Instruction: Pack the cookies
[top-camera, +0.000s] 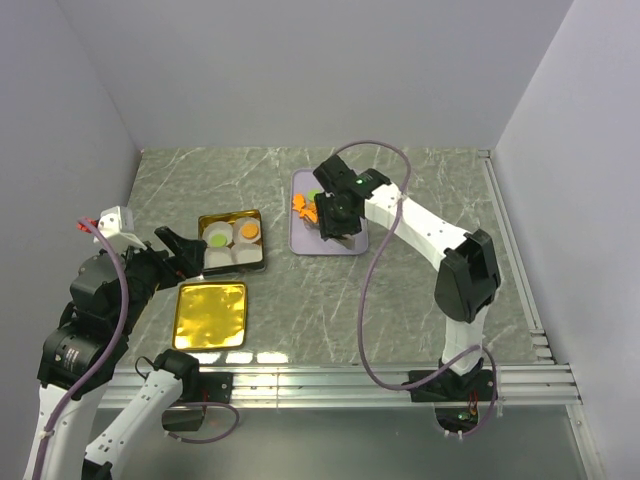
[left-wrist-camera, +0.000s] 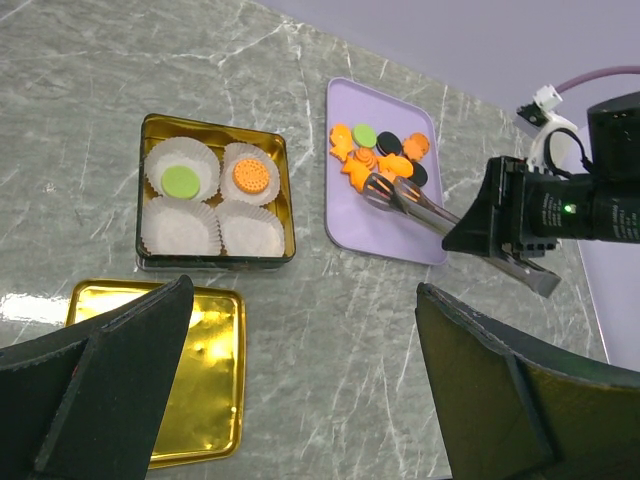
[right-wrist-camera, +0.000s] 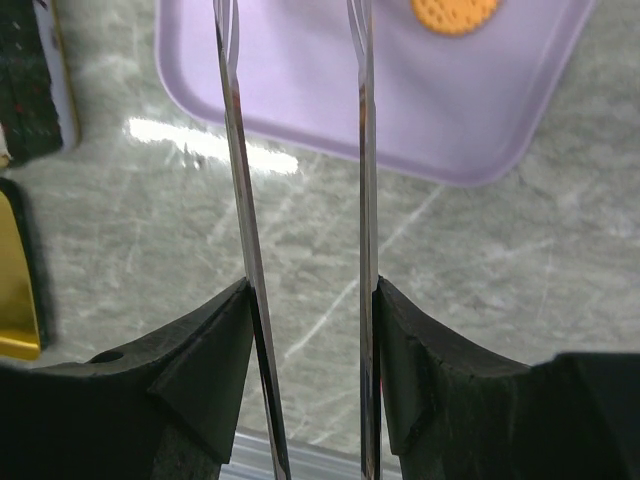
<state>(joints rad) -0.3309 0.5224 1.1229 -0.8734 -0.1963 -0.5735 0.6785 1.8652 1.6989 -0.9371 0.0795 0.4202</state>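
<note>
The cookies (left-wrist-camera: 380, 158) are small orange, black and green pieces, lying at the far end of a lilac tray (left-wrist-camera: 385, 228). One green cookie (left-wrist-camera: 181, 180) and one orange cookie (left-wrist-camera: 251, 177) sit in paper cups in the gold tin (left-wrist-camera: 212, 124). My right gripper (right-wrist-camera: 305, 300) is shut on metal tongs (left-wrist-camera: 415, 205), whose arms stand apart. The tong tips reach among the orange cookies; I cannot tell whether they hold one. My left gripper (left-wrist-camera: 300, 290) is open and empty, above the table to the left of the tin.
The tin's gold lid (left-wrist-camera: 205, 390) lies flat in front of the tin. Two white paper cups (left-wrist-camera: 215, 230) in the tin's near row hold nothing. Grey walls close in the table on the left, the back and the right.
</note>
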